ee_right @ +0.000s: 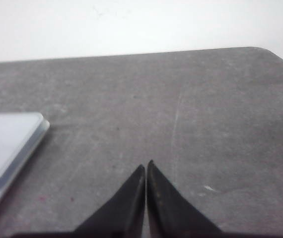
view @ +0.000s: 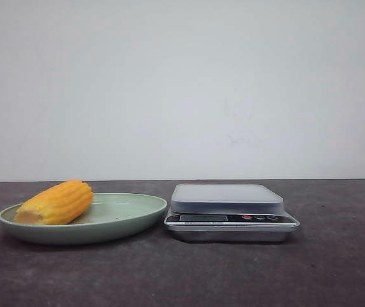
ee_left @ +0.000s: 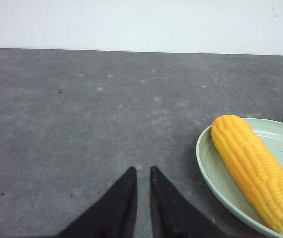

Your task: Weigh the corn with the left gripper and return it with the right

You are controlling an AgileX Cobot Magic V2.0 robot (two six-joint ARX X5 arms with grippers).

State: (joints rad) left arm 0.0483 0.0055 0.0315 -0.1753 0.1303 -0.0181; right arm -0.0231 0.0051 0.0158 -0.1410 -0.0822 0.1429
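The corn is laid on the green plate, just beside the scale, ready for weighing; the left gripper is nearly closed, the right gripper closed, both empty.

Even soft light, faint shadows, blown-out white wall, right wrist view blurry

One corn cob, one pale green plate, one digital kitchen scale, two black grippers: the left gripper and the right gripper, one dark grey table.
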